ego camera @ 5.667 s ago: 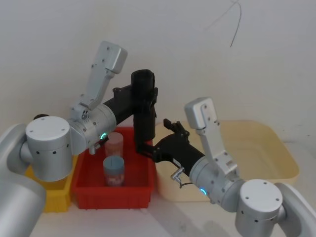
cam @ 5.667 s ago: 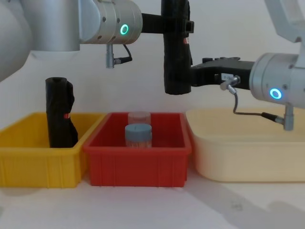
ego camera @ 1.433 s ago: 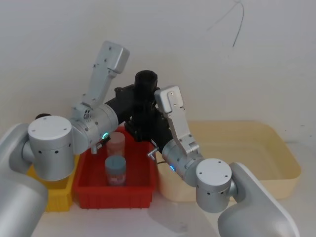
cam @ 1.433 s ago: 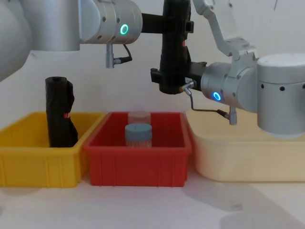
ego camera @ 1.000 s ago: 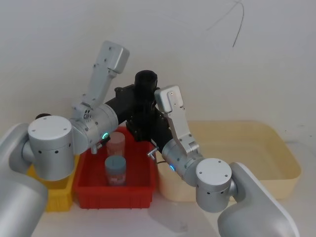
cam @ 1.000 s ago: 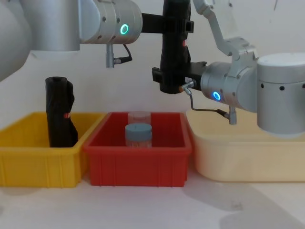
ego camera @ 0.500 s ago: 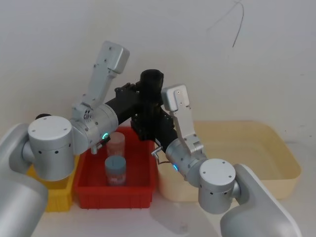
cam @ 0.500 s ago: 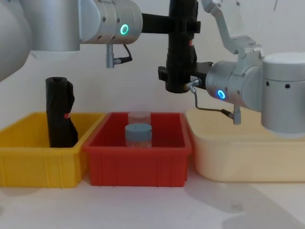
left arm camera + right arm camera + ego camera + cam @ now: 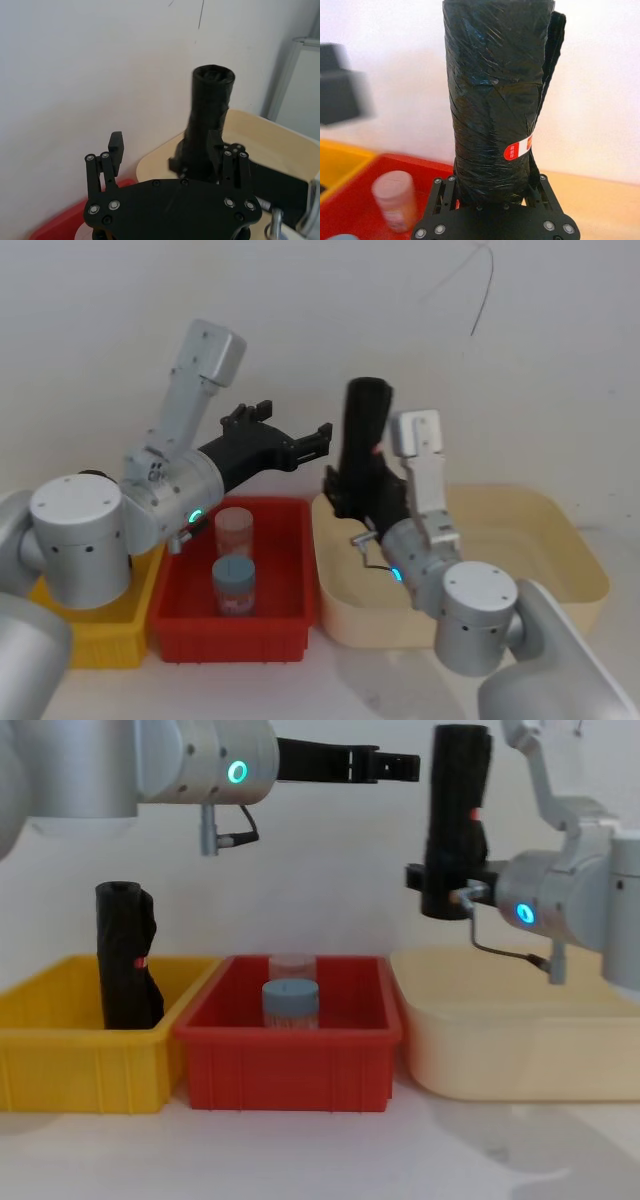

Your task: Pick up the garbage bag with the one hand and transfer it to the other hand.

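Note:
The garbage bag (image 9: 365, 430), a tall black roll with a small red mark, stands upright in the air above the left end of the beige tub (image 9: 560, 530). My right gripper (image 9: 348, 492), on the blue-ringed arm, is shut on its lower part. The right wrist view shows the garbage bag (image 9: 495, 100) rising from between the right gripper (image 9: 492, 184) fingers. My left gripper (image 9: 293, 424), on the green-ringed arm, is open and holds nothing, a short gap to the left of the bag. From the chest, the left gripper (image 9: 397, 763) points at the garbage bag (image 9: 455, 810), clear of it.
A yellow bin (image 9: 60, 1050) on the left holds a lumpier black roll (image 9: 125, 955). The red bin (image 9: 290, 1065) in the middle holds a blue-lidded jar (image 9: 291, 1004) and a clear cup behind it. The beige tub (image 9: 520, 1040) stands on the right, a wall close behind.
My left gripper has opened, let go of the garbage bag and drawn back just slightly left. The right gripper has carried the bag rightward from over the red bin to over the beige tub.

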`<action>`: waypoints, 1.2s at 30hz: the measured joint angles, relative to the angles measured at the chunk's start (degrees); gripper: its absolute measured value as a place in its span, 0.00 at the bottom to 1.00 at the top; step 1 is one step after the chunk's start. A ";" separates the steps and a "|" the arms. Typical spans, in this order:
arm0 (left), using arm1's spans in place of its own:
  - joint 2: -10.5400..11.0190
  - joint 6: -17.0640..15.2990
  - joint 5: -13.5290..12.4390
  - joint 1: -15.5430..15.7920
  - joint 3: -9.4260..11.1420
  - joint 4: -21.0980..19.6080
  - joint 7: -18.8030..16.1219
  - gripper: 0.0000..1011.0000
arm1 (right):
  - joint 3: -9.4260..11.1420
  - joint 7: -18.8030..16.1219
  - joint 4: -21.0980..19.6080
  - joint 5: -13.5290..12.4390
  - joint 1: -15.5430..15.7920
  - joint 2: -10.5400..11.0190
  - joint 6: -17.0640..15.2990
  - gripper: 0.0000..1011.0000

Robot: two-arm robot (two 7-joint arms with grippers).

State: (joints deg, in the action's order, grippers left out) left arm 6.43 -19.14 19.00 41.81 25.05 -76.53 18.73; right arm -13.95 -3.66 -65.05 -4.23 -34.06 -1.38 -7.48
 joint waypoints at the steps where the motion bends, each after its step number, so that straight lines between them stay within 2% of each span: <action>1: 0.23 -0.17 0.17 -0.10 -0.06 -0.26 0.19 0.99 | 0.00 0.00 0.00 0.00 0.00 0.00 0.00 0.56; 4: 1.09 -0.74 0.82 -0.52 -0.33 -1.44 1.09 0.99 | 1.59 1.39 -0.71 -0.24 0.66 0.44 -1.61 0.56; 10: 3.03 -1.79 2.06 -1.53 -1.11 -4.00 2.32 0.99 | 3.33 2.94 -1.41 -0.28 1.52 1.04 -3.17 0.56; 19: 5.21 -3.07 2.67 -3.36 -2.67 -6.90 1.10 0.99 | 5.25 4.07 -2.56 0.52 3.17 3.04 -4.80 0.56; 23: 5.90 -3.46 2.64 -4.18 -3.33 -7.70 -0.28 0.99 | 5.65 4.09 -2.88 0.81 3.64 3.67 -4.76 0.63; 26: 6.31 -3.64 2.58 -4.64 -3.73 -8.06 -1.01 0.99 | 6.01 4.09 -3.18 1.13 4.02 4.21 -4.41 0.75; 36: 7.40 -4.12 2.23 -5.78 -4.79 -8.91 -2.98 0.99 | 6.92 3.66 -5.43 1.78 5.52 5.57 -3.31 0.99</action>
State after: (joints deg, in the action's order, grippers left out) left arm 13.83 -23.26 21.23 36.03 20.27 -85.44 15.75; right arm -7.03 0.00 -70.48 -2.45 -28.54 4.19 -10.80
